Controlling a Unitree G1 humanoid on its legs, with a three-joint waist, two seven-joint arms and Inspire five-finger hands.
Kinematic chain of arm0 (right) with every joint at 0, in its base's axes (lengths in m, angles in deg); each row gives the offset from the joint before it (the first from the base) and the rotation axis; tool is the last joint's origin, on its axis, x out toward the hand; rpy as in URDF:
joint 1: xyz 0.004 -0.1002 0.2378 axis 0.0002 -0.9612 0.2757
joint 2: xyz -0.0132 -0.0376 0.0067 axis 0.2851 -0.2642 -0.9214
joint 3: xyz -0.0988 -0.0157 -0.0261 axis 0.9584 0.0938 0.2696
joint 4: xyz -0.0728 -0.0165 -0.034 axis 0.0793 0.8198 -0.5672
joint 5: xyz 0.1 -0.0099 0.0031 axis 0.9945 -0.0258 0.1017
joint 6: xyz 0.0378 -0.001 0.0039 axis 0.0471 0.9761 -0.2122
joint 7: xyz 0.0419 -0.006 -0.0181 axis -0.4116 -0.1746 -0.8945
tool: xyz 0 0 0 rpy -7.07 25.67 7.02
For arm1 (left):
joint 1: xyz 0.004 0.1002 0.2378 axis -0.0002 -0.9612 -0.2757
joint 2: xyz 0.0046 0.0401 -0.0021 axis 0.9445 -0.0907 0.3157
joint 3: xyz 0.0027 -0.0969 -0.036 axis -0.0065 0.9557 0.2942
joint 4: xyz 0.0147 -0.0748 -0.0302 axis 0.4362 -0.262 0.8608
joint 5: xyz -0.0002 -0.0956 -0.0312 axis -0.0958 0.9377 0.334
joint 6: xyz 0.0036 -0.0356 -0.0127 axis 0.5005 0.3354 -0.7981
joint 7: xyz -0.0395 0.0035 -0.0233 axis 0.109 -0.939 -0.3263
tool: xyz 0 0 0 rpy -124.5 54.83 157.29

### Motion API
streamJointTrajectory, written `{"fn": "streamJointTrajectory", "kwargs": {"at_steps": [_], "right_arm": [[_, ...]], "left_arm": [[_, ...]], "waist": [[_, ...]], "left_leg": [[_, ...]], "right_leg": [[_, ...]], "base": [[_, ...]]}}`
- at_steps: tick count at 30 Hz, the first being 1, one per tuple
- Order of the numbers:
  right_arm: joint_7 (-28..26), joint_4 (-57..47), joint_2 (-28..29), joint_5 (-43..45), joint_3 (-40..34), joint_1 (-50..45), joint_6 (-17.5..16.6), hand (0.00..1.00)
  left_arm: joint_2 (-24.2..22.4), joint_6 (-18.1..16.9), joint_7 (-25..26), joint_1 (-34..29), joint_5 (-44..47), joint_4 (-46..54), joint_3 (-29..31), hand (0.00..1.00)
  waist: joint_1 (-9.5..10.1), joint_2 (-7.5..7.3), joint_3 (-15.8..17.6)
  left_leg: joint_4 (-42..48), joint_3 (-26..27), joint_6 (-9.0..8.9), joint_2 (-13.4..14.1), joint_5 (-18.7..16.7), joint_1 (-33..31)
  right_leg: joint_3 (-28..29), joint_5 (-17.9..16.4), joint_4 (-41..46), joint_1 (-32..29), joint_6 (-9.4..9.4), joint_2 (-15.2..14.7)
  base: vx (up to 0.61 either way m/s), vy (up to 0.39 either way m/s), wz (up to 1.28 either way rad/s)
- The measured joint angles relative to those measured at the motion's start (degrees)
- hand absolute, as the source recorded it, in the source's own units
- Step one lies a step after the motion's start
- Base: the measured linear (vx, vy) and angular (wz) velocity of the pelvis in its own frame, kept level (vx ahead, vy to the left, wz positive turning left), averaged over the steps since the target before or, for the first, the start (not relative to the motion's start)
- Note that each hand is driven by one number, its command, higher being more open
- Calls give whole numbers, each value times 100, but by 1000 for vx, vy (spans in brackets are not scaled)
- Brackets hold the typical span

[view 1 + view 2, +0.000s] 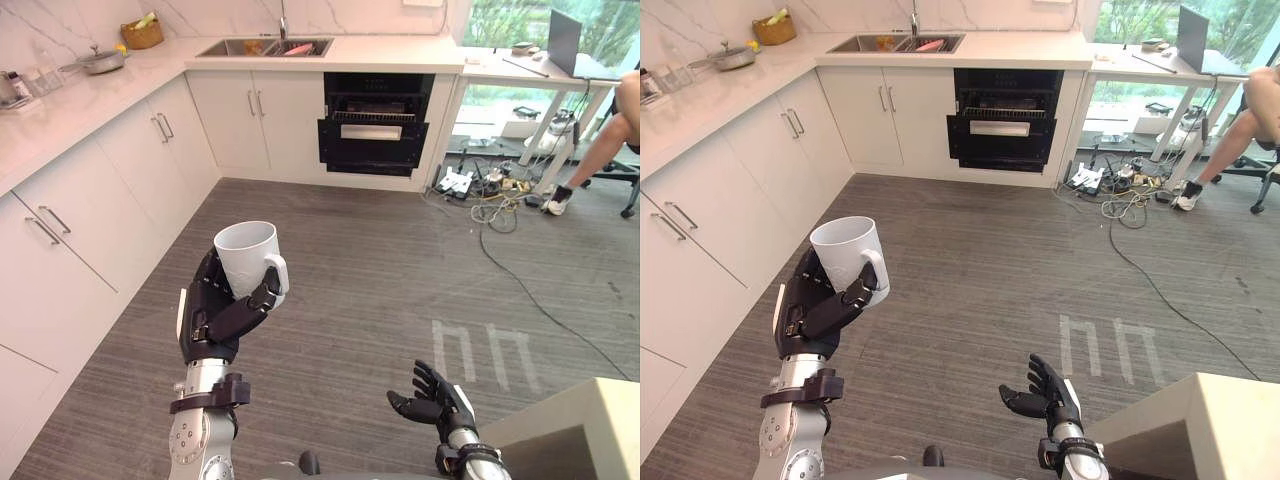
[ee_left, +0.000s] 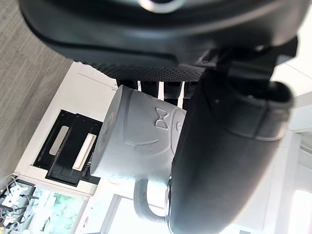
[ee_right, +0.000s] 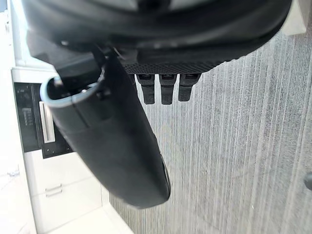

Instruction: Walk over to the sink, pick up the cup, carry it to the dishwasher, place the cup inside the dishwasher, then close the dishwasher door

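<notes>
The left hand (image 1: 222,318) holds the white cup (image 1: 247,257) upright, mouth up, above the floor (image 1: 400,260). Its fingers (image 1: 208,274) and thumb curl round the cup body, with the handle beside the thumb. The right hand (image 1: 436,402) hangs low, fingers loosely spread and holding nothing. The dishwasher (image 1: 374,128) sits under the bench (image 1: 400,52), right of the sink (image 1: 264,47), well apart from the cup, its door partly open.

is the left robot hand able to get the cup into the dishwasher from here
Probably not yet: the left robot hand holds the cup far short of the dishwasher, with open floor between them.
</notes>
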Motion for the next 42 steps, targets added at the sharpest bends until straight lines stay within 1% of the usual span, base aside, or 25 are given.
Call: {"fn": "streamJointTrajectory", "kwargs": {"at_steps": [2,3,4,7,10,14,15,16,17,18,19,21,23,26,27,28,29,30,32,33,34,35,36,38,42], "right_arm": [[180,367,68,-16,-95,-83,13,90],[232,401,100,-20,-99,-97,13,90],[271,370,180,-17,-117,-156,1,90],[233,-15,348,2,-122,-314,-72,90],[162,-208,359,3,-124,-462,-117,90],[-34,-669,357,4,-89,-834,-247,90],[-100,-835,373,4,-21,-973,-289,90],[-127,-1047,317,7,17,-1046,-386,90],[-140,-1111,283,8,35,-1064,-386,90],[-184,-1265,215,11,132,-1079,-391,90],[-186,-1409,192,17,208,-1112,-417,90],[-166,-1738,151,128,356,-1072,-409,90],[-158,-1971,98,253,444,-1052,-391,90],[-79,-2020,-86,350,431,-921,-336,90],[-64,-2006,-137,350,435,-924,-330,90],[-39,-1783,37,349,477,-829,-271,90],[-28,-1716,139,349,485,-762,-227,90],[-21,-1687,177,350,515,-725,-216,90],[22,-1552,381,475,511,-662,-217,90],[54,-1345,477,500,464,-602,-243,90],[56,-1222,499,499,456,-550,-243,90],[61,-1013,499,498,447,-503,-244,90],[70,-863,499,498,443,-537,-243,90],[71,-906,502,497,447,-715,-245,90],[111,-1211,505,498,340,-891,-269,90]], "left_arm": [[145,-67,-61,35,3,24,-231,30],[170,-92,-62,52,5,36,-260,30],[193,-129,-61,120,7,49,-311,30],[272,-107,-54,515,6,250,-415,30],[326,17,-142,809,6,275,-674,30],[344,21,-420,584,7,307,-1040,30],[351,20,-425,361,7,354,-1109,30],[270,-2,-444,337,7,379,-1225,30],[227,9,-443,285,9,370,-1276,30],[184,30,-465,167,8,372,-1317,30],[168,30,-499,141,10,371,-1313,30],[98,23,-530,164,17,370,-1255,30],[105,25,-487,201,13,372,-1270,30],[140,116,-336,416,10,462,-1330,30],[151,131,-272,411,12,593,-1351,30],[357,135,-205,434,14,679,-1313,30],[384,181,-179,556,18,698,-1245,30],[390,193,-178,592,18,697,-1210,30],[480,193,-187,600,15,675,-1241,30],[510,189,-226,601,13,610,-1281,30],[514,189,-227,589,14,588,-1280,30],[491,185,-228,571,14,497,-1279,30],[479,180,-246,562,14,325,-1290,30],[481,176,-273,561,13,196,-1302,30],[508,75,-326,682,14,185,-1306,30]], "waist": [[-97,45,14],[-97,67,12],[-110,50,18],[-166,-235,167],[-269,-235,56],[-331,-156,-108],[-339,-136,-254],[-391,57,-178],[-332,133,-198],[-253,185,-244],[-211,249,-261],[31,217,-258],[179,38,-281],[351,11,-263],[413,12,-284],[412,-298,-407],[412,-379,-412],[439,-415,-406],[460,-575,-402],[424,-648,-418],[405,-642,-400],[357,-683,-378],[273,-555,-273],[199,-433,-208],[-120,-450,-206]], "left_leg": [[-574,-290,37,-50,19,369],[-802,-307,36,-34,19,477],[-1317,-307,23,-15,12,700],[-920,63,-37,5,63,687],[-655,-219,37,-29,-211,695],[-304,-511,-207,24,-889,991],[175,-382,-621,196,-1139,1161],[1958,-399,-680,568,-1294,665],[2702,-286,-694,785,-1129,375],[3804,-23,-595,1142,-531,-1],[4431,82,-539,1454,-343,-249],[4248,164,-561,1821,-782,-938],[3260,592,-584,1728,-845,-1372],[1179,627,-573,1273,13,-1693],[650,527,-444,1151,842,-1626],[937,682,-66,957,760,-1576],[1431,672,-2,1003,268,-1656],[1656,681,-2,1037,37,-1646],[1928,746,-53,958,-655,-1194],[1825,776,-81,831,-917,-837],[1755,820,-84,783,-1013,-650],[1562,886,-98,682,-1153,-193],[1171,892,-121,634,-1173,386],[593,924,-208,640,-1126,1016],[-306,958,-567,672,-1201,2017]], "right_leg": [[466,-2,409,-459,391,442],[452,-64,301,-546,411,593],[336,-170,-33,-721,415,889],[79,-251,-1049,-1010,372,1022],[318,-85,-1779,-1432,524,1327],[392,78,-2029,-1170,236,1529],[344,-38,-2186,-749,183,1666],[248,-364,-2111,-480,-21,1813],[248,-485,-2101,-362,-49,1891],[279,-663,-2219,-65,-51,1981],[291,-787,-2402,279,-38,2064],[473,-905,-3074,1049,33,2042],[570,-851,-3539,1561,127,1712],[1041,-856,-3387,1962,142,1340],[1242,-908,-3229,2055,283,1303],[1530,-867,-2994,2104,369,999],[1742,-500,-2670,1996,678,961],[1835,-303,-2530,1990,777,952],[2038,650,-1595,1828,1052,845],[2099,1592,-548,1373,1136,707],[2105,1702,138,1003,1166,605],[1918,1242,1346,350,909,447],[1609,632,1838,-77,655,479],[1172,97,1725,-597,660,657],[-86,-137,-747,-1596,577,968]], "base": [[149,183,67],[159,103,52],[236,52,47],[189,-17,34],[215,-33,51],[411,-97,50],[724,-142,34],[614,-115,27],[598,-75,10],[619,-8,-13],[738,-10,-10],[896,28,-36],[852,137,-36],[713,302,-16],[716,363,-16],[843,397,-10],[697,308,-4],[672,296,-13],[713,323,-16],[601,261,-9],[534,210,-15],[496,168,-15],[589,165,-14],[478,101,-4],[455,-6,1]]}}
